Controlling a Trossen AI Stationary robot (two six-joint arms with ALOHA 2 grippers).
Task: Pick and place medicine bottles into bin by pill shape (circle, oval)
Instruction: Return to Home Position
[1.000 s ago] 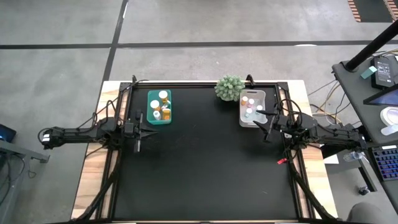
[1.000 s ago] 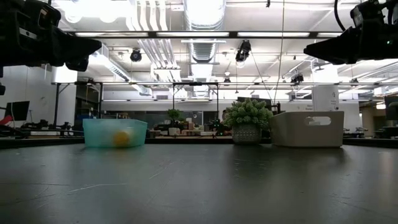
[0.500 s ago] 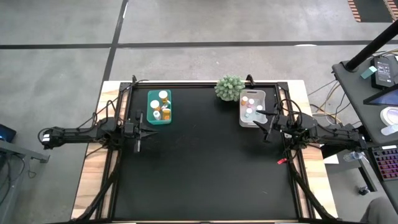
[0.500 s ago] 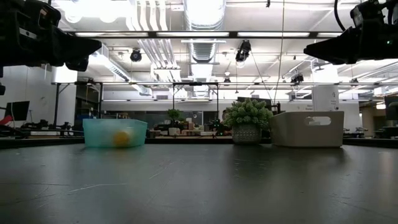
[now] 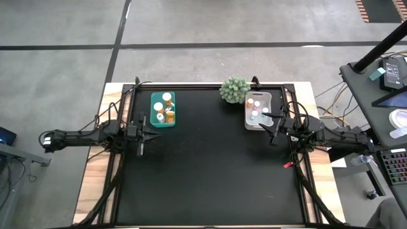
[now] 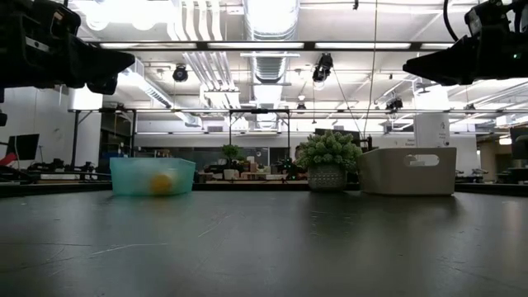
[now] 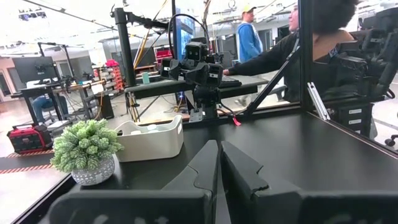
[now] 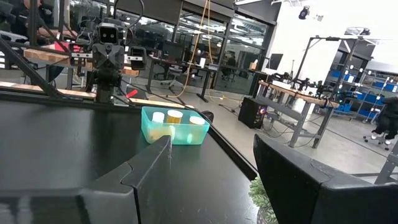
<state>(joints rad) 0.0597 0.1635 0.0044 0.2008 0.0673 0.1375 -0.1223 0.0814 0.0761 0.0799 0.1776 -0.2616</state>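
Several medicine bottles with white caps stand in a teal bin at the table's far left; the bin also shows in the right wrist view. Several more lie in a grey bin at the far right, which also shows in the left wrist view. My left gripper is shut and empty, raised near the table's left edge beside the teal bin. My right gripper is open and empty, raised near the right edge beside the grey bin.
A round spiky green plant ball stands at the far edge between the bins. The black tabletop stretches bare between the arms. People show beyond the table in the left wrist view.
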